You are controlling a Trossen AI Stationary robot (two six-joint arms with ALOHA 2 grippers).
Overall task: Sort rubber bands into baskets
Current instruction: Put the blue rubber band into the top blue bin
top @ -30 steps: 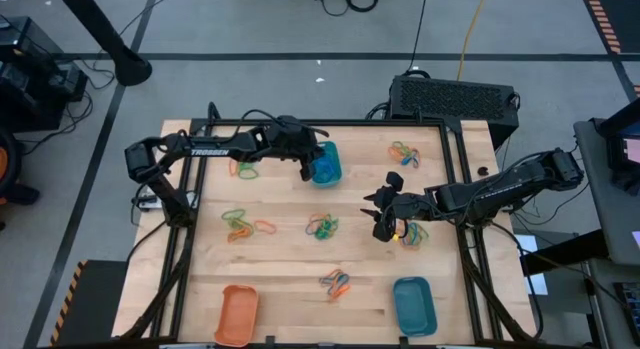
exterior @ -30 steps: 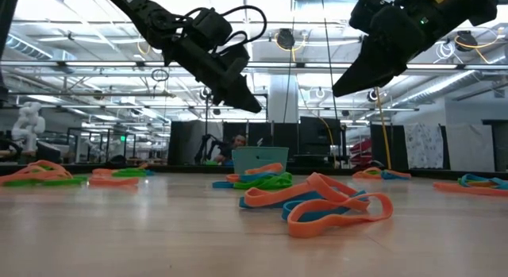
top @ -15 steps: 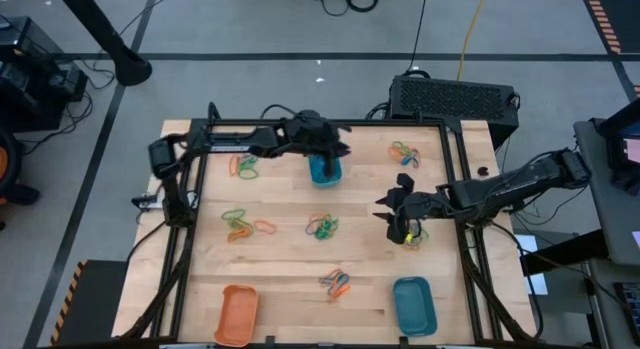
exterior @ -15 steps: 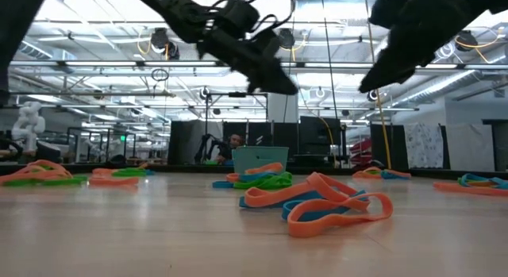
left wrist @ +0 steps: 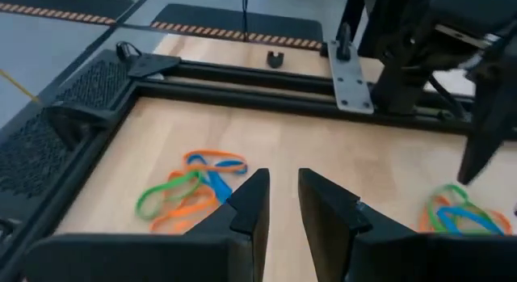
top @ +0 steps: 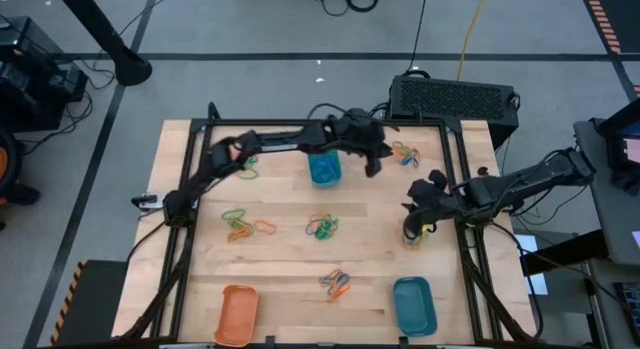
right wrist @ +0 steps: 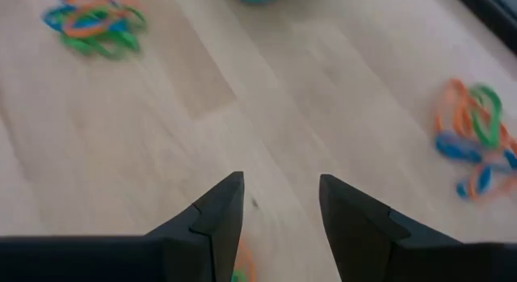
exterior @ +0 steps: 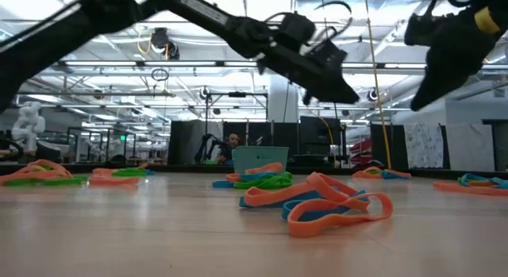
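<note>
left gripper (top: 372,161): stretched across the far side of the table, up in the air between the far teal basket (top: 324,169) and the far-right rubber band pile (top: 404,153). Jaws only a narrow gap apart in the left wrist view, nothing between them, touching nothing.
bands vs left jaws: orange/green/blue pile (left wrist: 190,193) lies on the wood ahead of and below the fingertips (left wrist: 252,193), apart from them.
right gripper (top: 412,217): over the right side of the table, above a small pile of bands (top: 413,234). Jaws clearly spread in the right wrist view, empty, not on the table.
bands vs right jaws: bit of orange and green (right wrist: 239,266) shows low in the gap between the fingers (right wrist: 218,209); can't tell if it touches. Other piles (right wrist: 90,23) (right wrist: 477,136) well apart.
baskets: orange basket (top: 236,314) near-left edge, near teal basket (top: 414,304) near-right edge, third teal one far-centre.
other bands: piles at left (top: 243,225), centre (top: 322,226), near-centre (top: 336,283), far-left (top: 245,167).
low view: both grippers hang above the tabletop; band tangle (exterior: 317,201) in front.
</note>
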